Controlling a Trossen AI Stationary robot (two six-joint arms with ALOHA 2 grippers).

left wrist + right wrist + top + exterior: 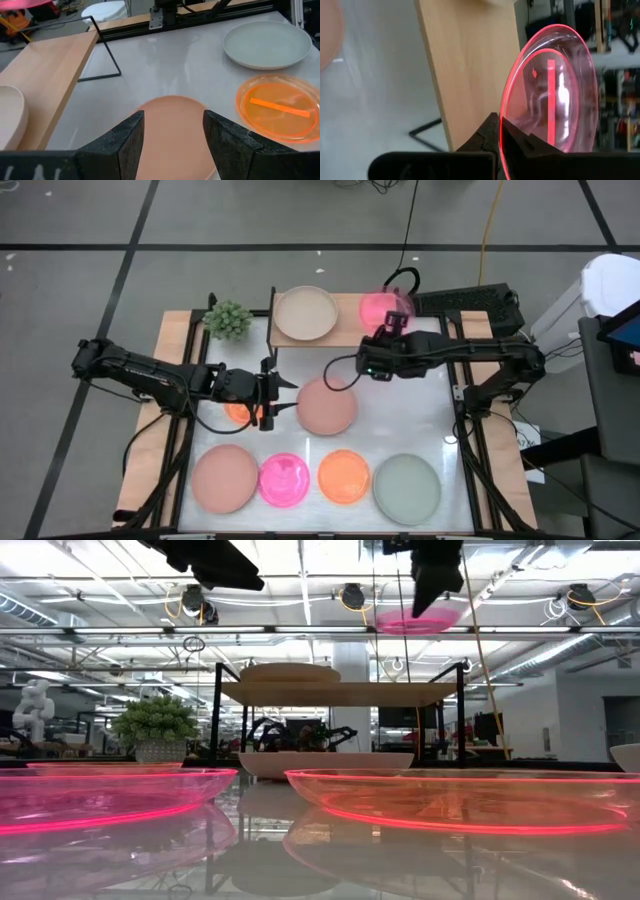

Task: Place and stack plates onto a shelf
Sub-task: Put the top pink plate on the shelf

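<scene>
A translucent magenta plate (383,308) hangs above the right half of the light-wood shelf (345,330), with my right gripper (386,332) shut on it. On the shelf's left half a beige plate (305,313) rests on its base. My left gripper (285,395) stands open just left of a dusty pink plate (326,406) at the table's middle, touching nothing. In the left wrist view that plate (172,122) lies ahead of the open fingers. An orange plate (238,412) lies partly hidden under my left arm. My right gripper pinches the magenta plate's near rim (502,131) between its two fingers, one on the plate's hollow side and one on its underside. The fingers slant down from the table's right side. In the low view the plate (418,620) hangs about level, clear above the shelf board (335,692).
Along the table's near edge lie a dusty pink plate (225,478), a magenta plate (284,480), an orange plate (344,477) and a grey-green plate (407,488). A small potted plant (228,320) stands left of the shelf. The shelf's thin black legs (107,50) stand on the table.
</scene>
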